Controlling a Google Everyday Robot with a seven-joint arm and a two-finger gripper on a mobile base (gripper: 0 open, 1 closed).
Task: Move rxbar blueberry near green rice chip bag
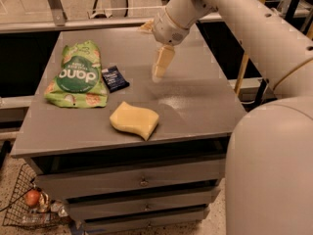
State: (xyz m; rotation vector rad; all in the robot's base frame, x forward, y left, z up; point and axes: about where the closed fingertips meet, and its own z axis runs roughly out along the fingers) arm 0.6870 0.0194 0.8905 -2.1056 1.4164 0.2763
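The rxbar blueberry [115, 78], a small dark navy wrapper, lies flat on the grey table [195, 106], touching the right edge of the green rice chip bag [77, 74]. The bag lies flat at the table's left side. My gripper [158, 76] hangs above the middle of the table, to the right of the bar and well clear of it. It is open and holds nothing.
A yellow wavy sponge [134, 120] lies near the table's front edge, below the bar. The table has drawers [142, 181] under it. A wire basket [29, 204] with small items stands on the floor at the lower left. My arm [254, 28] crosses the upper right.
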